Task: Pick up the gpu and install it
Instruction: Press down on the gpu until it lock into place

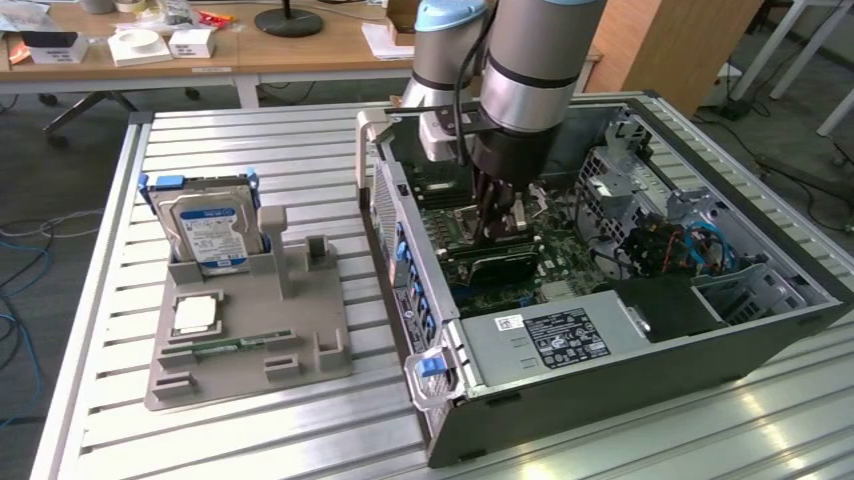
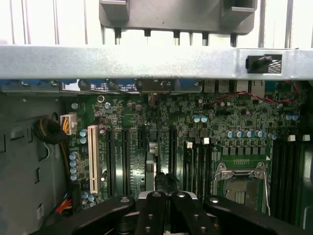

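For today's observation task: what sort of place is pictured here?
Probably a robotics lab or workshop: a robot arm reaches into an open computer case on a slatted metal table, with cluttered desks behind.

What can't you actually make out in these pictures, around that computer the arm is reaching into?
- Exterior view: the lower edge of the gpu and its slot, hidden by the gripper.
- Wrist view: where the gpu meets the board, covered by the fingers.
- Exterior view: print on the hard drive label, too small.

Exterior high, oblique; wrist close over motherboard (image 2: pixel 195 132).
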Motion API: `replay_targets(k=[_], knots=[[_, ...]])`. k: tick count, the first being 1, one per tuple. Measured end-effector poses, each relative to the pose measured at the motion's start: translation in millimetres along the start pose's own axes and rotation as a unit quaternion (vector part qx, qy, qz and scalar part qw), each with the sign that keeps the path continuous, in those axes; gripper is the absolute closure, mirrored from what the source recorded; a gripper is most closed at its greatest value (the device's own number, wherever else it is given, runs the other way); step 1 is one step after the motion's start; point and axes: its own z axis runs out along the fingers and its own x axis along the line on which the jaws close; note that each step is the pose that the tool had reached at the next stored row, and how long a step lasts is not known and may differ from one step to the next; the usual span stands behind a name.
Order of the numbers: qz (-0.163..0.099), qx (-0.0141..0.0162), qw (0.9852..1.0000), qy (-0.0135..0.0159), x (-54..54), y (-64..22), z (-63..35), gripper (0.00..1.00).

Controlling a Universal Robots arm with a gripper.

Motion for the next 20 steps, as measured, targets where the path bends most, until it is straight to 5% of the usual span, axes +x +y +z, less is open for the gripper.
replay_targets(k=[10,15,20], knots=[[0.000,-0.0031,1.0000,0.0013,-0.5,-15.2,0.0,0.90],[0.000,-0.0041,1.0000,0.0014,-0.5,-16.2,0.0,0.90],[0.001,-0.0113,0.9999,0.0020,-0.6,-19.3,0.1,0.90]])
